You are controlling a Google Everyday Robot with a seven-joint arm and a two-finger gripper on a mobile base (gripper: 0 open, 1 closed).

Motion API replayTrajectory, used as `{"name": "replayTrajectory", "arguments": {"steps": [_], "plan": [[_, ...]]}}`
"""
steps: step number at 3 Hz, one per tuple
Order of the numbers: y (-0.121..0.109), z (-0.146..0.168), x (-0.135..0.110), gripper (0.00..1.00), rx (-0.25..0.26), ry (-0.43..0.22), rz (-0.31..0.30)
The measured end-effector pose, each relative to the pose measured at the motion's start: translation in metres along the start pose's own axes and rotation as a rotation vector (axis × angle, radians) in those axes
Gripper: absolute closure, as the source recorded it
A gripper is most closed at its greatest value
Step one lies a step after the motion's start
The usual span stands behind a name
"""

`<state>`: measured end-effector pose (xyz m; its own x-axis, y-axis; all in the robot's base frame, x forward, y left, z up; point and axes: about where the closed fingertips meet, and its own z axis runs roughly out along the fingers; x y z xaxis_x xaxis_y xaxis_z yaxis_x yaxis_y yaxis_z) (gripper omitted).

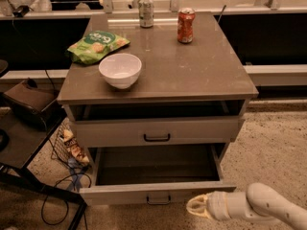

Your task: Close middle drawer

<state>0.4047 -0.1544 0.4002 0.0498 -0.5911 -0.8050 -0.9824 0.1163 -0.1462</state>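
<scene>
The middle drawer [156, 193] stands pulled out from the grey-brown cabinet [158, 75]. Its long tray is empty and its flat front carries a small black bar handle [158, 200]. Above it, the top drawer [156, 131] is slightly open, with its own black handle. The lowest drawer is hidden below the middle one. My gripper [196, 207] is at the bottom right, on a white arm. It sits just in front of the right part of the middle drawer's front, close to it or touching it.
On the cabinet top stand a white bowl [120, 70], a green snack bag [96, 44], a silver can [146, 11] and a red can [185, 25]. A black stand [29, 176], cables and a wire basket [67, 147] are to the left. Speckled floor lies to the right.
</scene>
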Motion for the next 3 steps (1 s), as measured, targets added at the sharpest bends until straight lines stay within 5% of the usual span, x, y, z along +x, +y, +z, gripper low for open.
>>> {"name": "replayTrajectory", "arguments": {"steps": [1, 2, 3], "plan": [[-0.036, 0.021, -0.004, 1.00, -0.012, -0.032, -0.048], [-0.034, 0.021, -0.004, 1.00, -0.012, -0.033, -0.048], [-0.071, 0.032, -0.005, 1.00, -0.010, -0.047, -0.078]]}}
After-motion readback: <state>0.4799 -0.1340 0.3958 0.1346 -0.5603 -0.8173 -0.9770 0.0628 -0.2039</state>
